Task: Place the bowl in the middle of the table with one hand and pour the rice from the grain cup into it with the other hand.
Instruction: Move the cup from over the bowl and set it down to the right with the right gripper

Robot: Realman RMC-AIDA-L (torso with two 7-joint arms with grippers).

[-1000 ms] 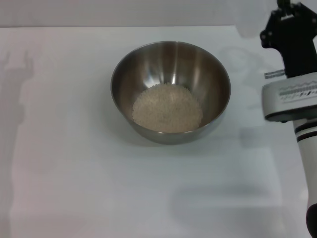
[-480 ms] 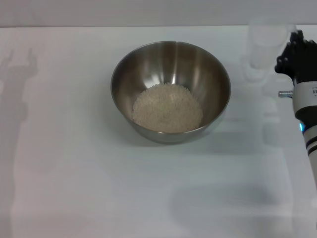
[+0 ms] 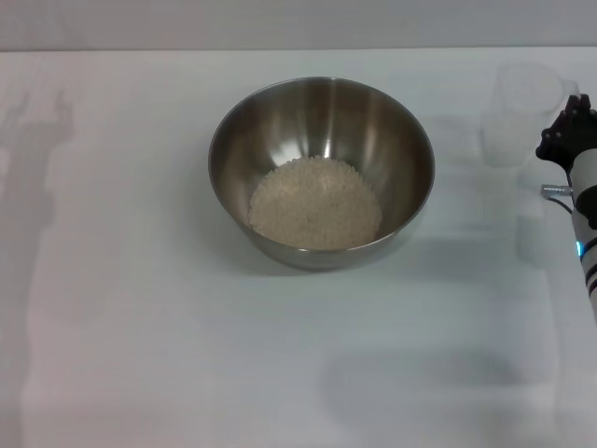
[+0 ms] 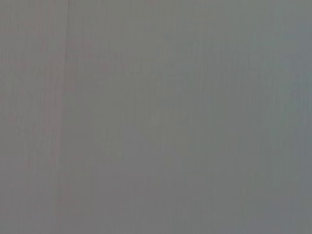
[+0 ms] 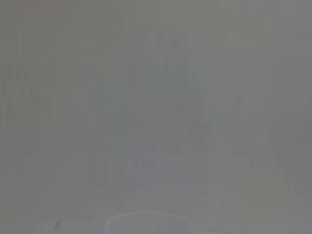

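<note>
**Rice is in the bowl; cup going back to the side**

White matte worktop (image 3: 140,355) fills my head view, with a pale wall strip along the far edge. Just above the centre sits the bowl (image 3: 322,121), a wide steel one with a shiny inside, upright and resting flat. Inside it the rice (image 3: 315,203) lies as a loose off-white heap across the bottom, nearer the 6 o'clock wall.

At about 3 o'clock from the bowl, well apart from it, the grain cup (image 3: 522,117) stands upright and looks empty, though its clear frosted walls make that hard to confirm. My right end effector (image 3: 565,140) is just beside the cup at its 4 o'clock side; I cannot tell whether its fingers are closed on the cup or free of it. My left end effector is out of sight, and both wrist views show only blank grey.

I judge the cup light, stiff and slippery; the small side handle or the tapered wall near the rim is the safest hold. The bowl would be heavier, rigid and slick-sided, best taken by its rim. Pouring appears finished.
</note>
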